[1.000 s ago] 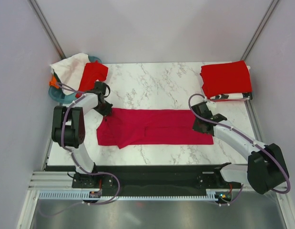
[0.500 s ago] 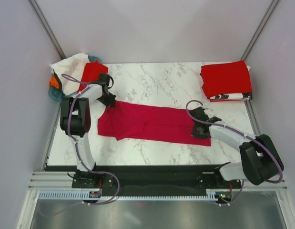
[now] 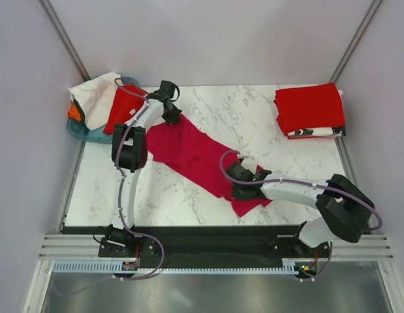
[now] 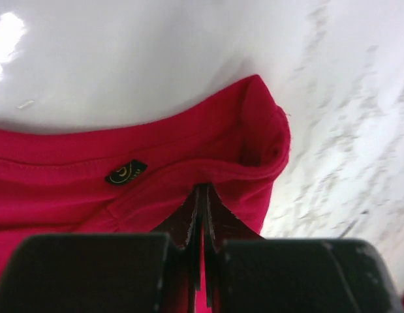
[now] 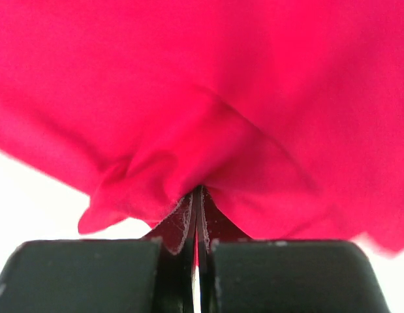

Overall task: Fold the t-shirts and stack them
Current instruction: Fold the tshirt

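Observation:
A crimson-magenta t-shirt (image 3: 196,155) lies folded in a long strip, running diagonally across the marble table from far left to near middle. My left gripper (image 3: 170,116) is shut on its far-left end by the collar (image 4: 188,176), where a small black label shows. My right gripper (image 3: 238,184) is shut on its near-right end (image 5: 208,143). A folded bright red t-shirt (image 3: 309,108) lies on a black-and-white one at the far right corner. Red (image 3: 126,104), white (image 3: 94,94) and orange shirts are heaped at the far left.
A round teal basket (image 3: 81,133) sits under the heap at the far left edge. The table (image 3: 221,111) is white marble, with grey walls on three sides. A black rail runs along the near edge.
The crimson strip lay flat across the table; both grippers have swung it diagonal. My left gripper moved away and to the right, my right gripper moved left and nearer.

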Controlling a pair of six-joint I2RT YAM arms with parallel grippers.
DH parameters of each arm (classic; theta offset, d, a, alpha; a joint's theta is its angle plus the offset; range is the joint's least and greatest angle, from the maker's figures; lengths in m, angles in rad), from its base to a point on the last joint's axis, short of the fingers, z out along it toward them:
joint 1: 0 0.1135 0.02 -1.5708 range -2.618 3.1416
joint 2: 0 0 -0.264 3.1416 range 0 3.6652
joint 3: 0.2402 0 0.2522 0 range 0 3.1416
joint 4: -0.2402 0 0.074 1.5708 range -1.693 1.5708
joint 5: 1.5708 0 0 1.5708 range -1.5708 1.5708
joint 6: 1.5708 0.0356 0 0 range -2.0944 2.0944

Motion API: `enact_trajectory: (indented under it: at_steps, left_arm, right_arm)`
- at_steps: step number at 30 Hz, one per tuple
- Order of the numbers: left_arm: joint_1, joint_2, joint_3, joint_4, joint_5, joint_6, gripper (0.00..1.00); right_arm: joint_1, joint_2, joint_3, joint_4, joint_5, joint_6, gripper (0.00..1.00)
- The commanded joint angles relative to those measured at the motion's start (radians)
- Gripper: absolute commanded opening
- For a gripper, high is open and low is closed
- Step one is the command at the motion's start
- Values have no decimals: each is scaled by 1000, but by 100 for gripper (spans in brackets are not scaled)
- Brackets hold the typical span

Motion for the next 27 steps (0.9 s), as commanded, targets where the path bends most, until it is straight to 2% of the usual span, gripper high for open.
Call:
enact_trajectory:
  at_steps: [1, 3, 4, 5, 7, 9, 10, 13, 15, 21, 27]
  left_arm:
    - [-3, 161, 184, -16, 90, 50, 2]
    - [-6, 262, 386, 22, 168, 32, 2]
    - [-6, 263, 387, 50, 198, 18, 2]
    - [-8, 311, 426, 88, 230, -1, 2]
    - [-8, 338, 416, 250, 308, -85, 2]
    - [-11, 382, 402, 356, 357, -143, 2]
    - [-12, 396, 402, 443, 398, -203, 2]
    - [-23, 445, 411, 571, 431, -278, 2]
    - [-41, 457, 414, 604, 433, -295, 2]
    - [-113, 448, 414, 700, 382, -324, 2]
    - [-162, 439, 416, 765, 380, -348, 2]
  right_arm:
    - [189, 133, 47, -5, -140, 128, 0]
    - [281, 288, 175, 9, -158, 118, 0]
    - [304, 289, 226, 9, -174, 118, 0]
    - [323, 371, 277, 9, -186, 108, 0]
    - [354, 448, 409, 26, -229, 81, 0]
    - [351, 447, 461, 92, -254, 61, 0]
    - [346, 430, 463, 113, -254, 53, 0]
    - [311, 277, 442, 167, -205, -2, 0]
    - [253, 220, 408, 167, -183, -36, 4]
    - [14, 49, 250, 166, -243, -89, 4]
    - [-76, -63, 156, 151, -194, -111, 4]
